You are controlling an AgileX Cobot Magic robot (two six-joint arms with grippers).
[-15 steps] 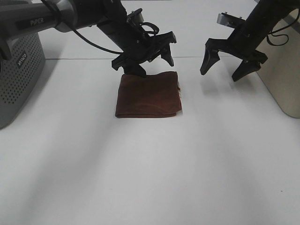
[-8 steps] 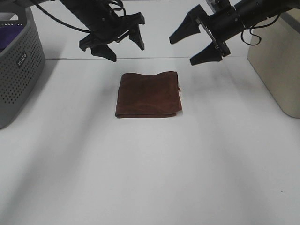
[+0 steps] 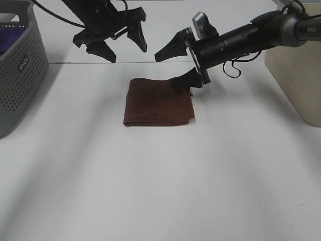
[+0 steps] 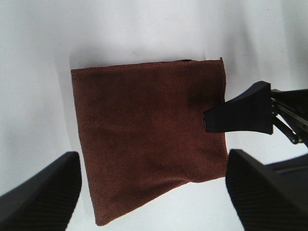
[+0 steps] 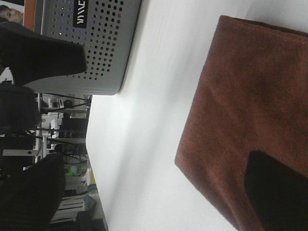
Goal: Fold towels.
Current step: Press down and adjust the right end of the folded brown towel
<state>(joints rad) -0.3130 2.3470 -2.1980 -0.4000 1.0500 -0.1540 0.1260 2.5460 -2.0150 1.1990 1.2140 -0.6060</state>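
Sitting left of the towel, the basket bears blurred lettering.

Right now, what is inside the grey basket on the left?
Some purple cloth shows inside the basket. Its wall hides everything lower down, so I cannot tell what else it holds.

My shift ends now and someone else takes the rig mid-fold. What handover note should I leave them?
Left gripper: open, empty, raised behind the towel.
Right gripper: open, empty, turned sideways, lower finger over the towel's far right corner; contact unclear.
Towel: flat on the table, centre, in layers.
Done: folded into a compact rectangle.
To do: likely a further fold or putting it away; the right gripper looks poised to grip that corner.
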